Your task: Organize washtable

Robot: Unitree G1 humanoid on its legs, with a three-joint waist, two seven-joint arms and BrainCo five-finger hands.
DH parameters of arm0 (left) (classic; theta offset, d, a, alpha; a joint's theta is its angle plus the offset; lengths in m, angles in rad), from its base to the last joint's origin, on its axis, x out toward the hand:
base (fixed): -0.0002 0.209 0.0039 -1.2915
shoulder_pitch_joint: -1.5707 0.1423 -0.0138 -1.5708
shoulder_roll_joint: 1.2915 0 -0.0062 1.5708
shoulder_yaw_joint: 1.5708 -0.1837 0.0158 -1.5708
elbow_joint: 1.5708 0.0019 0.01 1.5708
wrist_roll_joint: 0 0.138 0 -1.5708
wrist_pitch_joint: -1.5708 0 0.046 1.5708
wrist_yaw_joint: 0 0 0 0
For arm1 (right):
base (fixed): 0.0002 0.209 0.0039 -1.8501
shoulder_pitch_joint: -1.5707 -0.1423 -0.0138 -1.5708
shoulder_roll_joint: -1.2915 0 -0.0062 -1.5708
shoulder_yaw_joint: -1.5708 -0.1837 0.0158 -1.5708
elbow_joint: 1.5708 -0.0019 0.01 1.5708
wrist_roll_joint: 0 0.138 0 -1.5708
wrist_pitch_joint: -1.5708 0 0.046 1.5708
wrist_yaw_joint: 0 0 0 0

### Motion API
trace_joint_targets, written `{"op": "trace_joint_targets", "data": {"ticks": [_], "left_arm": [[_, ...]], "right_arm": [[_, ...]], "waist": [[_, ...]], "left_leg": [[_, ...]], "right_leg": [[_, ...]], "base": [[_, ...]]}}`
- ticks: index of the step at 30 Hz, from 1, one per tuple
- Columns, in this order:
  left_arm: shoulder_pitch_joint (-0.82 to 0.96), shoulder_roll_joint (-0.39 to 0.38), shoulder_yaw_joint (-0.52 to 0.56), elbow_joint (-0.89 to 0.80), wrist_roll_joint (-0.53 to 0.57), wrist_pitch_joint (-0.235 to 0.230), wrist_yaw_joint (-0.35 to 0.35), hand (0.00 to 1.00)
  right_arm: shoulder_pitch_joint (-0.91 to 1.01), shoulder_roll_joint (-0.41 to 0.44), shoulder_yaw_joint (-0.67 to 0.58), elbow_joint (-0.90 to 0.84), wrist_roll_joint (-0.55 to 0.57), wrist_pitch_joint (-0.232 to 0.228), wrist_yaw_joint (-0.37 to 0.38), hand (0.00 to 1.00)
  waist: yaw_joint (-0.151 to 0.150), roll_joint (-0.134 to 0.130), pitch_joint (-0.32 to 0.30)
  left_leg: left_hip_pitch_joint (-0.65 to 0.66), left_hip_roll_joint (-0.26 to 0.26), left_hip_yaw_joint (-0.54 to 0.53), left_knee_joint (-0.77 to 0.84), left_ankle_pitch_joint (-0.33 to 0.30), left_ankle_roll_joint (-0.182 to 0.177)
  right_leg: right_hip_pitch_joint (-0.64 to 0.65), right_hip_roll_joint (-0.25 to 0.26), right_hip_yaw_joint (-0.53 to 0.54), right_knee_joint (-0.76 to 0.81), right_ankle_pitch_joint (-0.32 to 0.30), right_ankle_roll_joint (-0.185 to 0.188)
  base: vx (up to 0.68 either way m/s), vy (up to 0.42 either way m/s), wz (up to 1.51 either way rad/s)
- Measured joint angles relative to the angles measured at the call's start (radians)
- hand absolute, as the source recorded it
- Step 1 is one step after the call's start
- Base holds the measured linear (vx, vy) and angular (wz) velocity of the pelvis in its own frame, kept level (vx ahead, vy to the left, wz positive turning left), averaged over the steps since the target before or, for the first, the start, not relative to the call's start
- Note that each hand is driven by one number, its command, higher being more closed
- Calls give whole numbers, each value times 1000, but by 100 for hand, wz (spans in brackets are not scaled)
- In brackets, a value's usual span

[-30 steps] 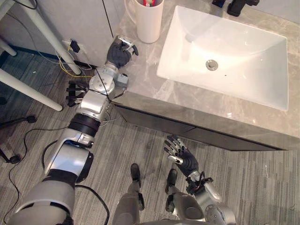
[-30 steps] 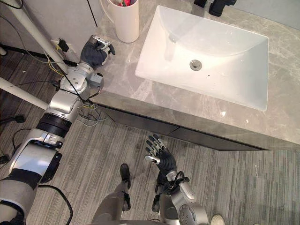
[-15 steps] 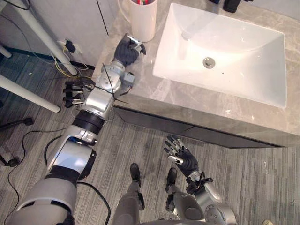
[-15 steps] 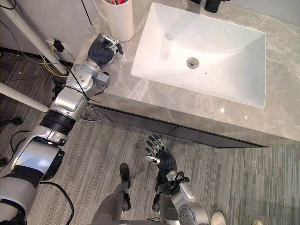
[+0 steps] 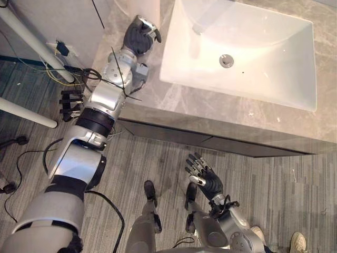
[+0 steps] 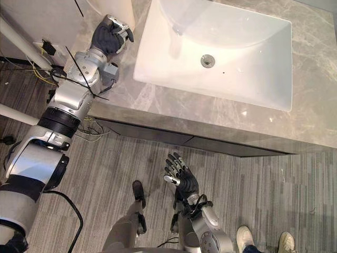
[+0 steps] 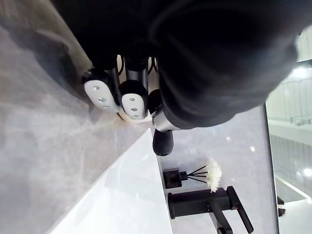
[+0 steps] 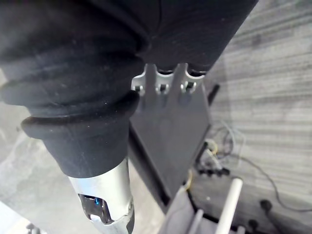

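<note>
Two hands sit far apart. Nearest, the right hand (image 5: 206, 178) hangs low over the grey plank floor (image 5: 295, 184), fingers straight and fanned, holding nothing; it looks parked out of the way. A person's pale shoe (image 6: 244, 238) shows beside it. Above the dark, flat drawer front (image 5: 174, 134) lies the washtable's countertop (image 5: 210, 105), a smooth grey veined stone. On its left end rests the left hand (image 5: 138, 38), fingers curled inward, just beside the foot of the cream cup (image 6: 113, 6) that stands at the far-left corner; I cannot tell whether they touch it. That reach suggests the cup is what comes next. Right of it sinks the glossy white rectangular basin (image 5: 263, 58) with its metal drain (image 5: 226, 61). Farthest stand a matte black faucet (image 7: 204, 204) and a black reed diffuser (image 7: 173, 178).
</note>
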Motion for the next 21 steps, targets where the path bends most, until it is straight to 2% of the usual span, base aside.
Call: {"op": "trace_joint_targets", "data": {"ticks": [5,11,21], "left_arm": [[-31,12,1,34,-1,0,0,100],[-86,37,0,61,-1,0,-1,100],[-152,98,-9,70,1,-7,0,100]], "right_arm": [[15,0,0,1,0,-3,0,0],[20,0,1,7,0,-6,3,0],[20,0,4,9,0,-13,5,0]], "waist": [[0,-7,4],[-1,-45,26],[0,-58,68]], "left_leg": [[-4,0,0,0,1,1],[-6,-1,0,0,1,1],[-22,-2,-1,0,2,3]], "right_leg": [[-5,0,1,0,1,0],[-7,-1,1,0,2,0],[-22,-2,0,0,2,0]], "base": [[0,0,0],[0,0,0],[13,11,1]]}}
